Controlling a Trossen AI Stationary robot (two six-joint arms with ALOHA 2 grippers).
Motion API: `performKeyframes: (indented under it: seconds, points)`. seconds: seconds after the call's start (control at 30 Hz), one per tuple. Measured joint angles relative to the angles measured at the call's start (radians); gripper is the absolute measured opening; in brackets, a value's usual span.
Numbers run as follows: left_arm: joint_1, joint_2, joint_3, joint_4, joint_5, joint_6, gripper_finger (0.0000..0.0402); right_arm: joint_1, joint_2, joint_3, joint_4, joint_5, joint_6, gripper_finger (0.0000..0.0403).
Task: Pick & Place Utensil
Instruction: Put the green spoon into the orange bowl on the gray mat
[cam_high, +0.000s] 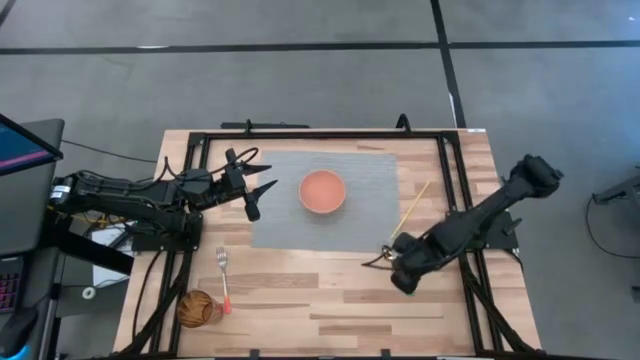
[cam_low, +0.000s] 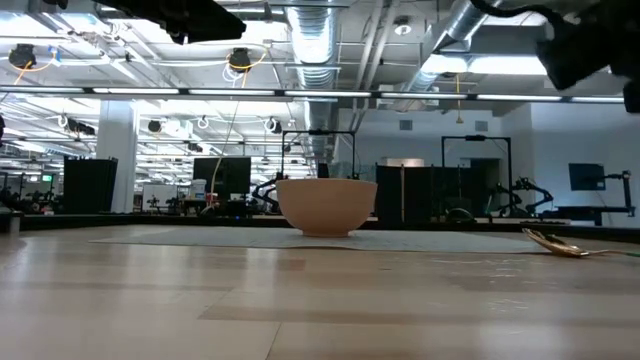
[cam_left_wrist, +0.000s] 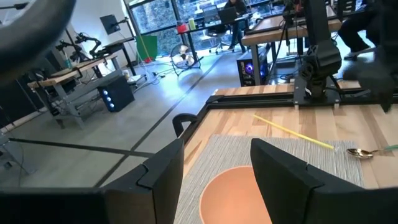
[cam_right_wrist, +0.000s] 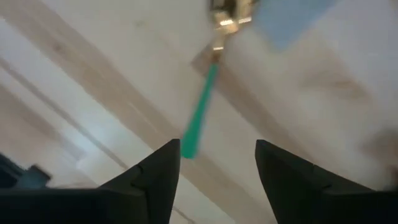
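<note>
A spoon with a gold bowl and a green handle (cam_right_wrist: 200, 112) lies flat on the wood by the grey mat's near right corner (cam_high: 383, 256); it also shows in the low view (cam_low: 555, 243). My right gripper (cam_right_wrist: 217, 155) is open just above it, and the handle's free end lies close by one finger (cam_right_wrist: 163, 171). Whether they touch, I cannot tell. My left gripper (cam_high: 262, 192) hovers open over the mat's left edge, pointing at the orange bowl (cam_high: 322, 191), which stands on the mat.
A yellow chopstick (cam_high: 410, 210) lies slanted across the mat's right edge. Near the table's near left corner, a pink-handled fork (cam_high: 224, 280) lies beside a brown cup (cam_high: 197, 308). A black frame (cam_high: 300, 133) borders the table. Bare wood stretches along the near edge.
</note>
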Motion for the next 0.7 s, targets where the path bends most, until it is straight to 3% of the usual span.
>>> performKeyframes:
  seconds: [0.17,0.3,0.7]
  points:
    - [0.000,0.000,0.000,0.005,0.000,0.000,0.0188,0.047,0.144,-0.012,0.065,0.015,0.112,0.0206]
    - [0.000,0.000,0.000,0.005,0.000,0.000,0.0188,0.071,0.220,-0.012,0.111,-0.035,0.107,0.0201]
    - [0.000,0.000,0.000,0.005,0.000,0.000,0.0188,0.070,0.325,-0.007,0.193,-0.053,0.111,0.0172]
